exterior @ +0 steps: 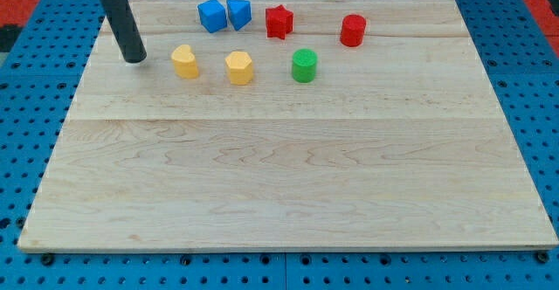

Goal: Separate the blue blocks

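Tip: your tip (134, 59) rested on the board's far left; a bare rod, with nothing to spread, close or pinch.
Blue blocks: you had two blue blocks, the left blue block (211, 16) and the right blue block (238, 13), touching side by side near the far edge.
Direction: both lay to the right of your tip and farther away; the left one was nearer it.
Pair's line: they sat left to right, so the seam between them ran near to far.
Judgement: you would likely need to swing round and push one sideways.
Neighbours: a red star-shaped block (278, 21) stood just right of the pair; a yellow block (184, 61) lay between your tip and another yellow block (238, 67).
Surface: a wooden board (279, 185), bare across its near half.
Room: little beyond the pair, plenty to their left.
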